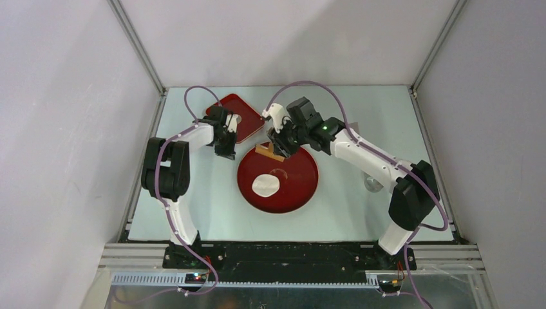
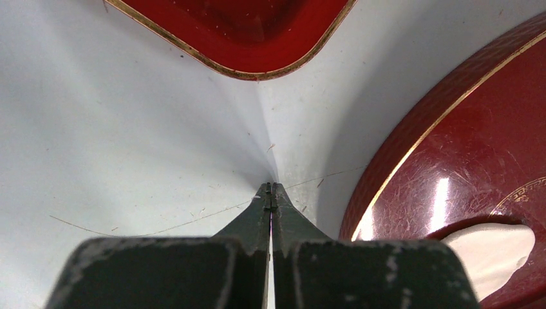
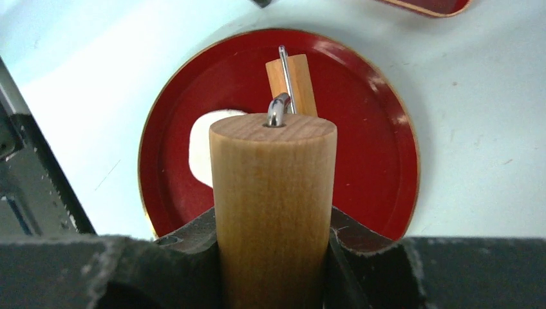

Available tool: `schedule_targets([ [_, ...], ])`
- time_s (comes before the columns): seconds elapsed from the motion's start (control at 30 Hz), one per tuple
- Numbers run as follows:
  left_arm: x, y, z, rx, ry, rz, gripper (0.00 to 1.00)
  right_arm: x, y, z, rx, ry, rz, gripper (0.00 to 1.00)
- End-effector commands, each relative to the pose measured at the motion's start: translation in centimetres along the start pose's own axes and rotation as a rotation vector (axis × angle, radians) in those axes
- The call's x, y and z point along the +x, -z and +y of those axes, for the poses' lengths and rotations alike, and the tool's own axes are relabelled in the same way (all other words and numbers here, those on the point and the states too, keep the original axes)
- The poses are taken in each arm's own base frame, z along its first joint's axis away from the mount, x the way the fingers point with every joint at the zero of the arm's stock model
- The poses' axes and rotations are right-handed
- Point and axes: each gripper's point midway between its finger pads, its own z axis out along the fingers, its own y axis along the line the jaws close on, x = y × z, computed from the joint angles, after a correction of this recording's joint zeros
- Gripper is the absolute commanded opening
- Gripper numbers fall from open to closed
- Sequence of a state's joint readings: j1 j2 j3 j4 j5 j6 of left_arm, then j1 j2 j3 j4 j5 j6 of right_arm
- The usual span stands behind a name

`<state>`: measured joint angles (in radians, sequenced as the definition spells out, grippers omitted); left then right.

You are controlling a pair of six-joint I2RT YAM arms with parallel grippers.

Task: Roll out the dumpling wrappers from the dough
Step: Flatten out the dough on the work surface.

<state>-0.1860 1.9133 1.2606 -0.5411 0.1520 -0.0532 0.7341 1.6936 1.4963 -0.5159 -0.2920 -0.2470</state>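
Dumpling wrapper (image 1: pixel 265 185) on red plate (image 1: pixel 300 187); right gripper (image 1: pixel 281 147) around wooden roller (image 3: pixel 273 199), left gripper (image 2: pixel 271 190) clenched empty.

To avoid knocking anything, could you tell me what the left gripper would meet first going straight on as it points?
Most likely the bare table, between the square tray and round plate: the shut left gripper points down at it, almost touching, though depth is unclear.

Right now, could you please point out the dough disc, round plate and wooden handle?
dough disc (image 1: pixel 265 185), top view, its centre.
round plate (image 1: pixel 302 187), top view, bare right side.
wooden handle (image 3: pixel 273 193), right wrist view, its front.
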Motion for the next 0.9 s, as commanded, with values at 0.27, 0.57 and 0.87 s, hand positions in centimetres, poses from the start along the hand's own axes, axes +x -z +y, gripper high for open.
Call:
schedule_targets([
  [0.27, -0.6, -0.3, 0.1, -0.013, -0.004, -0.002, 0.0, 3.6, -1.3, 4.2, -0.076, 0.157, 0.199, 0.0],
  [0.57, -0.6, -0.2, 0.1, -0.012, -0.005, -0.001, 0.0, 8.6, -6.1, 4.2, -0.079, 0.159, 0.244, 0.0],
  [0.87, -0.7, -0.2, 0.1, -0.012, -0.005, -0.003, 0.0, 11.4, -7.6, 1.4, 0.084, 0.153, 0.327, 0.0],
])
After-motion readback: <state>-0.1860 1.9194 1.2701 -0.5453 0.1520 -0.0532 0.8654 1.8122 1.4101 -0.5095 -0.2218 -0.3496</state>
